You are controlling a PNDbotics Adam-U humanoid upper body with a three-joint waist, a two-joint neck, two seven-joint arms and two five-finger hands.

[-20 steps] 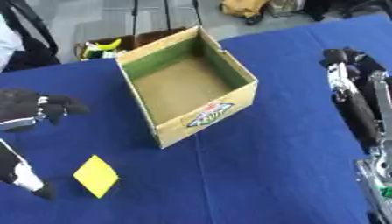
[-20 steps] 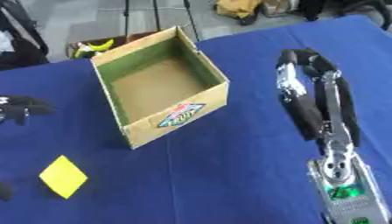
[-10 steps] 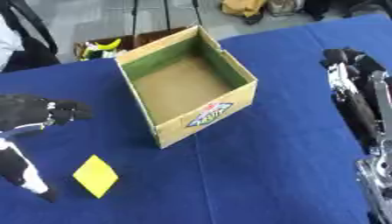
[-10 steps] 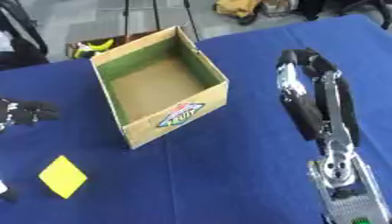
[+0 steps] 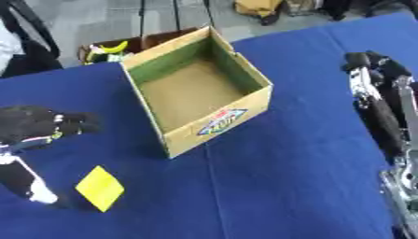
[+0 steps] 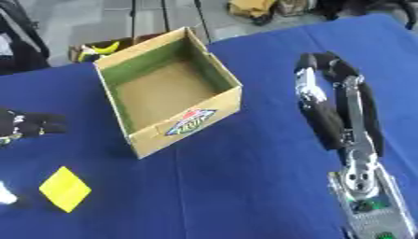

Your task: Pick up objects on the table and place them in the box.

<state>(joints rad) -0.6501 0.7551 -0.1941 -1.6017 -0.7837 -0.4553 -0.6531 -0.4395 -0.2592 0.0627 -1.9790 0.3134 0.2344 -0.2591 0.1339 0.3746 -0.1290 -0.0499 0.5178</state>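
Observation:
An open cardboard box [image 5: 198, 88] with a green inner wall and a printed label stands empty at the middle back of the blue table [image 5: 277, 182]. A flat yellow square piece [image 5: 100, 187] lies on the cloth at the lower left, in front of the box's left corner. My left hand [image 5: 37, 123], black, hovers at the left edge above and behind the yellow piece, its fingers stretched toward the box and holding nothing. At the right my right hand [image 6: 325, 88] stands idle and open, fingers up, well apart from the box.
Behind the table's far edge sits a second brown box [image 5: 114, 45] with something yellow-green in it. Dark bags and stand legs are on the floor beyond. Bare blue cloth stretches between the box and my right arm.
My left hand has drifted slightly right and down, nearer the yellow piece. The box, the yellow piece and my right hand have stayed where they were.

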